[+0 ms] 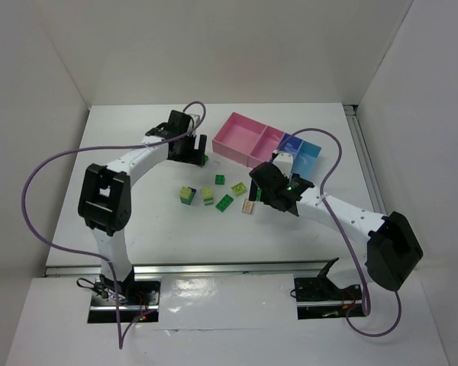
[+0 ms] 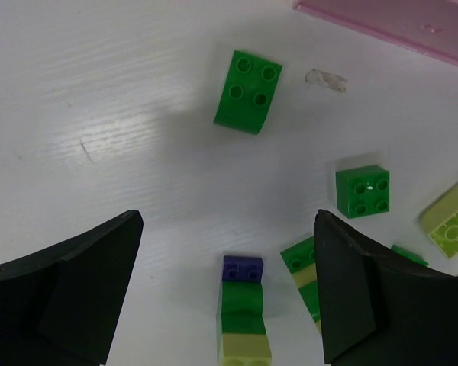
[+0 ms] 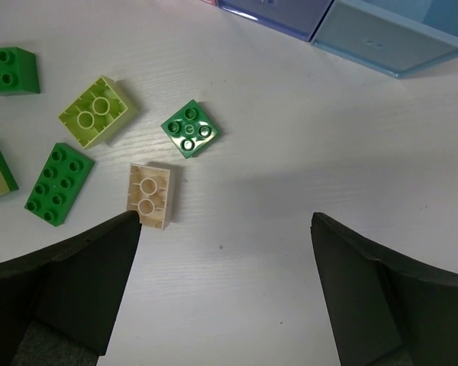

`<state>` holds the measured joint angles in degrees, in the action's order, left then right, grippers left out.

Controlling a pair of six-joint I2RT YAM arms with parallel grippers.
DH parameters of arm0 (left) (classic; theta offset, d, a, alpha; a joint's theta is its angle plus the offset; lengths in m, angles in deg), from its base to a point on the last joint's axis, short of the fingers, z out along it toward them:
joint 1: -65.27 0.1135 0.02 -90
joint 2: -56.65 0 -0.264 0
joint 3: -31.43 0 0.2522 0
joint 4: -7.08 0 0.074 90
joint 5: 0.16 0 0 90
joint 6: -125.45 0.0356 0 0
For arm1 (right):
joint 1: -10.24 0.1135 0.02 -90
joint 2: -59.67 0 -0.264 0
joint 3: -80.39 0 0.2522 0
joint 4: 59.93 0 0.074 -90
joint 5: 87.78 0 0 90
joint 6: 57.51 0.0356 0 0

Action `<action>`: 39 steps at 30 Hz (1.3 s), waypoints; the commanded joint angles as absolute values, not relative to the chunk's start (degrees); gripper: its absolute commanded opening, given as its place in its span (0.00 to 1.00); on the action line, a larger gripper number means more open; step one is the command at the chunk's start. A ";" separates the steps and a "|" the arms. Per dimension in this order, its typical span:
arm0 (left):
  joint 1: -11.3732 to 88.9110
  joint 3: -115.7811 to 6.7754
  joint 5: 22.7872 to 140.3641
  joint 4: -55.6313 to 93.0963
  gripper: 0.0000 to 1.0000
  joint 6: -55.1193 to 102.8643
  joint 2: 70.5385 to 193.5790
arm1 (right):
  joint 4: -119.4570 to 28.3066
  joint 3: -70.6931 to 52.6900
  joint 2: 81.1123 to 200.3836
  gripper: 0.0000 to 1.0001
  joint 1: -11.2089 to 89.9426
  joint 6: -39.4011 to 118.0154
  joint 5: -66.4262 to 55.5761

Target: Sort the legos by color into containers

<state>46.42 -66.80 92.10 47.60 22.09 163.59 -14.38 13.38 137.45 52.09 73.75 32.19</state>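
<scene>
Loose legos lie mid-table: a green-lime stack with a blue end (image 1: 187,194), a second stack (image 1: 208,195), green bricks (image 1: 224,202), a lime one (image 1: 237,188) and a cream one (image 1: 249,207). My left gripper (image 1: 188,151) is open and empty above the table. Its wrist view shows the blue-ended stack (image 2: 242,313) between the open fingers below, and a green brick (image 2: 248,91) farther ahead. My right gripper (image 1: 269,187) is open and empty. The cream brick (image 3: 150,195) lies just beyond its left finger (image 3: 69,282), with a green brick (image 3: 189,129) beyond that.
The joined bins stand at the back right: two pink (image 1: 240,136), one dark blue (image 1: 290,143), one cyan (image 1: 309,156). The dark blue (image 3: 278,15) and cyan (image 3: 401,34) bins show at the top of the right wrist view. White walls enclose the table.
</scene>
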 commanded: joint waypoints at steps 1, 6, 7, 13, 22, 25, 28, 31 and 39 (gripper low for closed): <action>45.23 -72.85 93.17 47.12 0.94 23.50 167.38 | -15.58 11.00 138.15 1.00 51.81 74.15 35.00; 45.23 -77.87 93.18 47.73 0.90 22.71 175.29 | -12.87 9.06 139.46 1.00 51.28 74.94 37.45; 45.23 -79.26 94.05 47.73 0.90 22.71 176.26 | -12.86 8.28 140.08 1.00 51.28 75.47 37.46; 44.70 -84.81 98.27 48.87 0.84 25.43 182.68 | -11.10 6.87 140.61 1.00 50.76 74.94 39.48; 44.70 -87.36 96.87 50.01 0.61 26.05 186.20 | -11.10 5.64 142.81 1.00 50.76 75.47 39.48; 44.70 -87.36 96.87 50.02 0.53 26.05 186.20 | -11.10 5.11 143.34 1.00 50.76 75.47 40.53; 44.70 -86.84 95.56 50.02 0.47 25.53 186.20 | -9.79 4.50 143.34 1.00 50.76 76.08 42.02; 44.70 -86.22 95.55 50.02 0.36 24.99 183.40 | -9.08 3.80 143.95 1.00 50.76 76.09 43.61; 44.70 -85.69 95.30 51.16 0.28 26.22 173.56 | -8.47 0.54 141.06 1.00 50.23 74.24 47.38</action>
